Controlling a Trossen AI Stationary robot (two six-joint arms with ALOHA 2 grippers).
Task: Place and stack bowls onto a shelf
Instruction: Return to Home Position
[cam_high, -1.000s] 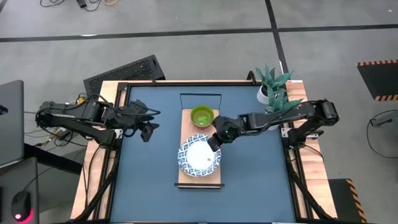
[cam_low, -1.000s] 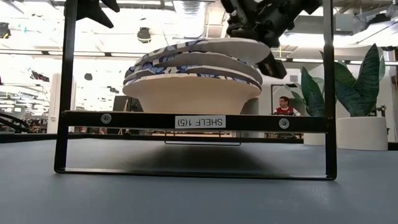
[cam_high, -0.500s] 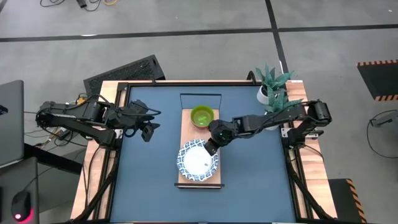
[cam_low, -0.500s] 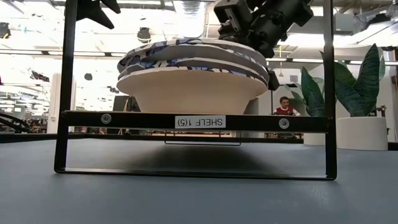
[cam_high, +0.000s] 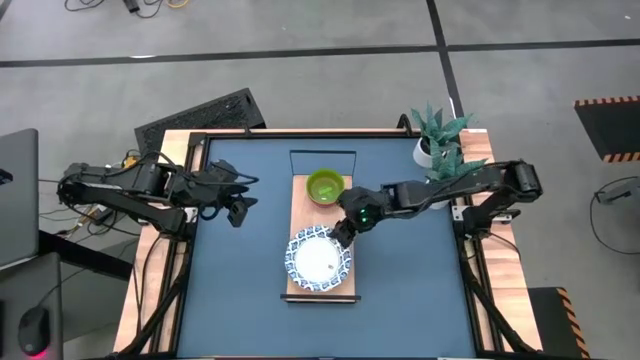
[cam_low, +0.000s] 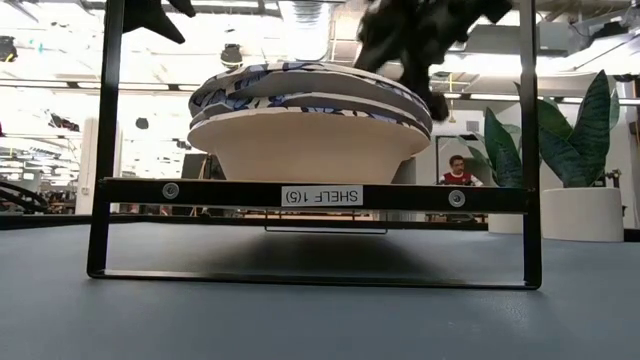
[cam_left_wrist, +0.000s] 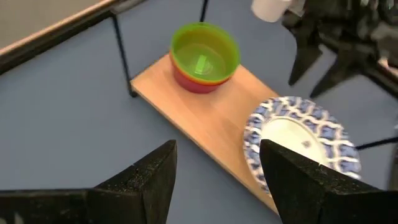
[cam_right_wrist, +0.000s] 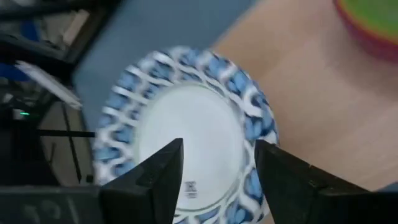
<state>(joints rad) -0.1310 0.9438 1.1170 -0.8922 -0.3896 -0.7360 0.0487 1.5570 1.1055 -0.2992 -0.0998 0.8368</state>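
Our right gripper (cam_high: 340, 232) hangs over the stacked dishes (cam_high: 320, 262) on the shelf (cam_high: 300, 215), fingers spread and empty, since the stack needs no support. Our left gripper (cam_high: 238, 210) waits aside, likewise spread and empty.

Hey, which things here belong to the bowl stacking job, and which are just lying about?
Job: patterned dishes stacked on the wooden shelf; coloured bowls, green on top, also there; right gripper, open above the dishes' rim; left gripper, open, waiting left of the shelf.
Lying about: potted plant, laptop, person in the room behind.

One dish stack (cam_high: 320, 261), one bowl stack (cam_high: 325, 186), one shelf (cam_high: 303, 212).
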